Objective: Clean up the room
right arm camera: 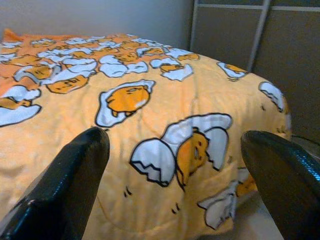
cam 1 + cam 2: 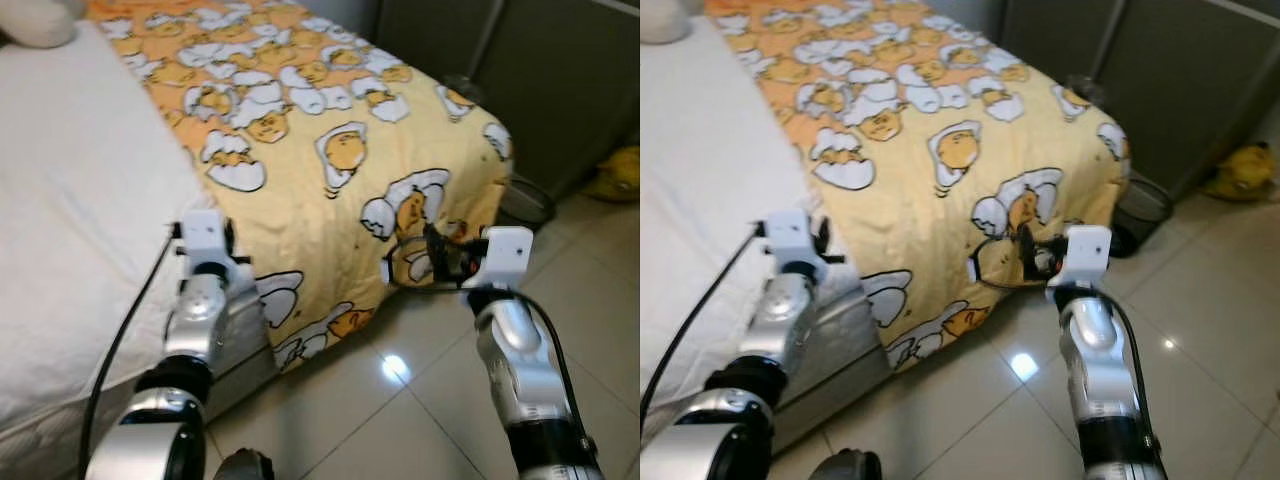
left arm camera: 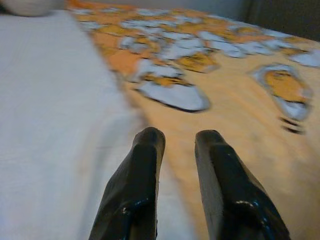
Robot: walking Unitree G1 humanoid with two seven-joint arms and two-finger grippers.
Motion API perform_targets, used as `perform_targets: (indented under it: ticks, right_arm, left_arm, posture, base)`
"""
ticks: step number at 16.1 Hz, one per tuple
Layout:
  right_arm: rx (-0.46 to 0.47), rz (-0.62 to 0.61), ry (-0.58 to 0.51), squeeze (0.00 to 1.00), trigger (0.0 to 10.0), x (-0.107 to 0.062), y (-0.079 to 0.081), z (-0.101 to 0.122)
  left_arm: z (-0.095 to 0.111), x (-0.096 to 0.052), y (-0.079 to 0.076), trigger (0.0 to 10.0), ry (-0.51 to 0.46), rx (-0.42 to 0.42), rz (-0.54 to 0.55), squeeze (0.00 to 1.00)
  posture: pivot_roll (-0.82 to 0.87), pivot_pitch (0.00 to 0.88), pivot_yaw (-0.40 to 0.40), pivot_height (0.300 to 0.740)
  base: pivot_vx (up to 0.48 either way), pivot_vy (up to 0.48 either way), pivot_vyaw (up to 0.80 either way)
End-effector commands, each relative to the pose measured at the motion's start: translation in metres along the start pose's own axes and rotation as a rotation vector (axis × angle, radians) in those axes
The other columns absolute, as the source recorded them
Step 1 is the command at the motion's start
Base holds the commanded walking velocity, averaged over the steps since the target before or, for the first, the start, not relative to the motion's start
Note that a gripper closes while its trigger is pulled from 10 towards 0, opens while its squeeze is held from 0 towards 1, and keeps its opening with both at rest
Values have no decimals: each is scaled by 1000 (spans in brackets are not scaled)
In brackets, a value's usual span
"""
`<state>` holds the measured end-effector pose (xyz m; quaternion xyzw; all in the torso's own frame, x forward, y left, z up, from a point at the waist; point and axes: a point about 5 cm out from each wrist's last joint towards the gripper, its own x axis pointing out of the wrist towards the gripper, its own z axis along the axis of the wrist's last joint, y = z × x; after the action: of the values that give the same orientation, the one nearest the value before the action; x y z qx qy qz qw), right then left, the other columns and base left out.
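Draping yellow blanket (image 2: 330, 140) over white bed (image 2: 70, 210), right tool (image 1: 175, 185) wide open, left tool (image 3: 175, 145) slightly open, both empty

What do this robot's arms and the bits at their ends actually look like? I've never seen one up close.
Both arms are shiny silver tubes with black rings at the joints. Each wrist carries a white boxy block, and a black cable runs along each arm. The left end effector has two long, glossy black fingers with rounded tips, set close together. The right end effector has the same two black fingers, spread wide apart.
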<state>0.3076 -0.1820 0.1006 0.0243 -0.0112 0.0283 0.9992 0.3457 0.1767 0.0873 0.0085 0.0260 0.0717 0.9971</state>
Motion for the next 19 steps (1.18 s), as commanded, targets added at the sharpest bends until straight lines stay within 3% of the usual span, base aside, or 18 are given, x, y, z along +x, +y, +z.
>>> perform_targets:
  ticks: [1, 6, 11, 12, 13, 19]
  right_arm:
    - [1, -15, 13, 1000, 10000, -1, -3, -5]
    - [-14, 50, 33, 1000, 10000, -3, 12, -20]
    - [-33, 27, 42, 1000, 10000, -5, 9, -25]
    - [-68, 69, 50, 90, 10000, -9, 11, -28]
    - [-73, 75, 45, 0, 10000, -9, 11, -28]
    - [-76, 65, 53, 0, 10000, -9, 14, -31]
  left_arm:
    - [7, 3, -5, 10000, -9, -1, 10, 1000]
    - [-1, 1, -30, 10000, 62, -28, -16, 1000]
    - [-10, -1, -23, 10000, 94, 23, -33, 1000]
    - [-10, -2, -30, 10000, 86, 87, -85, 0]
    - [-10, -2, -32, 10000, 89, 91, -95, 0]
    - [-11, 2, -29, 10000, 137, -8, -48, 0]
  posture:
    - [55, 0, -38, 740]
    - [49, 0, -35, 740]
    - [17, 0, -13, 740]
    - [13, 0, -13, 740]
    - [13, 0, -13, 740]
    - [0, 0, 8, 740]
  base:
    - [0, 0, 0]
    - [0, -379, 0]
    - [0, -464, 0]
    - [0, 0, 688]
    - [0, -472, 638]
    - [220, -405, 539]
